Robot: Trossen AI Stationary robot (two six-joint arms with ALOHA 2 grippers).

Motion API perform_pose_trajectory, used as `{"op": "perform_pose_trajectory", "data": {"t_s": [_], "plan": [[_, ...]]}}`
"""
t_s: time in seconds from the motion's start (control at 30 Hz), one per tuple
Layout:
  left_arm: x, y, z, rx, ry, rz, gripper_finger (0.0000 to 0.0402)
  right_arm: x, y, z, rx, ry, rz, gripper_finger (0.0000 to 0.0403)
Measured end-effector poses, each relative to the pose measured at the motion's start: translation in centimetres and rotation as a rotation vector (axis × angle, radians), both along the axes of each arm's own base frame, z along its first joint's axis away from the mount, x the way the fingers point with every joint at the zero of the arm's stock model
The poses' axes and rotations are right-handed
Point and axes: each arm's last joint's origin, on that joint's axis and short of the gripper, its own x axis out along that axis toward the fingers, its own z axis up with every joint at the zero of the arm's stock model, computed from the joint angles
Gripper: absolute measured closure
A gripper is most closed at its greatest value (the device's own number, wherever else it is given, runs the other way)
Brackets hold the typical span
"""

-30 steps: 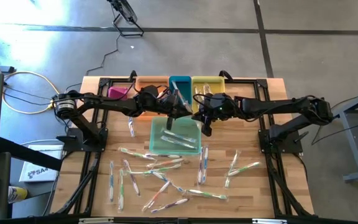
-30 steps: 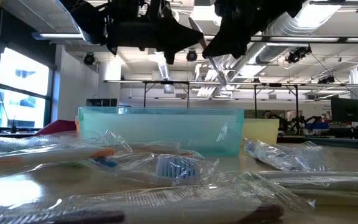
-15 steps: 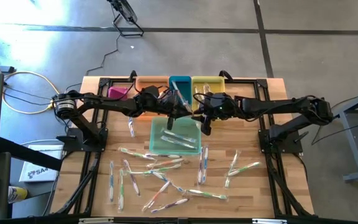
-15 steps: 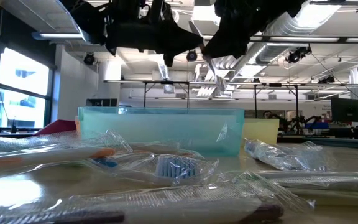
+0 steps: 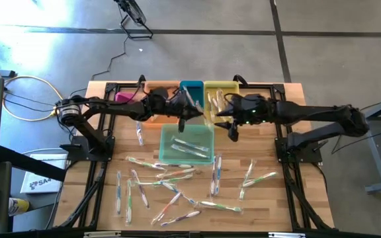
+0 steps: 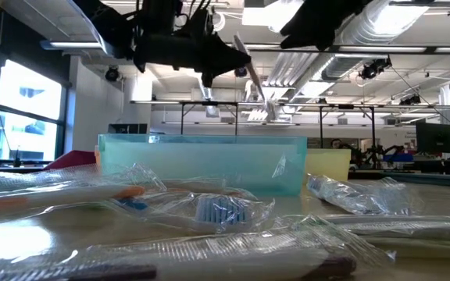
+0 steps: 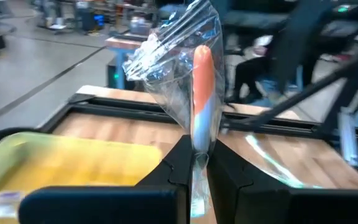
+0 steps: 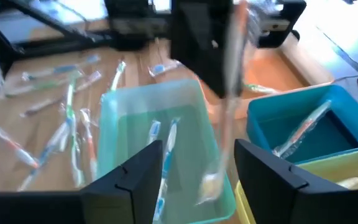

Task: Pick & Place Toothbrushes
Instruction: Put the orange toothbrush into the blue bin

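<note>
Left gripper (image 7: 191, 163) clamped on a wrapped toothbrush (image 7: 201, 93) above the bins (image 5: 192, 89) near the table's (image 5: 280, 205) far edge, right gripper (image 5: 229, 124) beside it, fingers apart, empty, more toothbrushes (image 5: 177, 188) scattered toward the near edge.

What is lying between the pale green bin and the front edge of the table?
Loose toothbrushes lie scattered there in front of the pale green bin, seen in the high view.

You see one wrapped, orange-handled toothbrush (image 7: 201, 93) pinched upright in the left gripper (image 7: 197, 163), held above the bins. Two toothbrushes (image 5: 189, 147) lie inside the pale green bin (image 5: 167, 132), and many more wrapped toothbrushes (image 5: 170, 192) lie scattered across the wooden table's front half.
</note>
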Motion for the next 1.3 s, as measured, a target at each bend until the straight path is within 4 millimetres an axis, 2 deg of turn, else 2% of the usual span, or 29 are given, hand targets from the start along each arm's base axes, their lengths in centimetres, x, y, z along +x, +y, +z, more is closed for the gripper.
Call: {"op": "perform_pose_trajectory", "data": {"t_s": [0.13, 0.3, 0.53, 0.67, 0.9, 1.13, 1.3], "plan": [[-0.8, 2.3, 0.0, -0.057, -0.001, 0.073, 0.0377, -1.1, 0.2, 0.9, 0.033, -0.029, -0.015, 0.0222], [-2.4, 5.7, -0.1, -0.133, 0.003, 0.183, 0.0377, -1.5, 0.3, 0.8, 0.050, -0.012, -0.024, 0.0232], [-4.5, 9.1, -0.6, -0.209, 0.033, 0.303, 0.0377, -0.3, 0.1, -0.4, 0.053, 0.047, -0.026, 0.0239], [-5.2, 9.9, -1.0, -0.231, 0.067, 0.336, 0.0377, 0.6, 0.0, -1.4, 0.058, 0.087, -0.027, 0.0239], [-4.9, 9.7, -2.0, -0.257, 0.139, 0.351, 0.0377, 1.9, -0.2, -3.0, 0.063, 0.154, -0.027, 0.0241], [-3.9, 10.6, -4.8, -0.284, 0.180, 0.413, 0.0377, 2.3, -0.3, -3.5, 0.065, 0.169, -0.027, 0.0241], [-3.1, 11.2, -6.6, -0.330, 0.146, 0.418, 0.0377, 2.3, -0.3, -3.5, 0.069, 0.168, -0.029, 0.0241]]}}
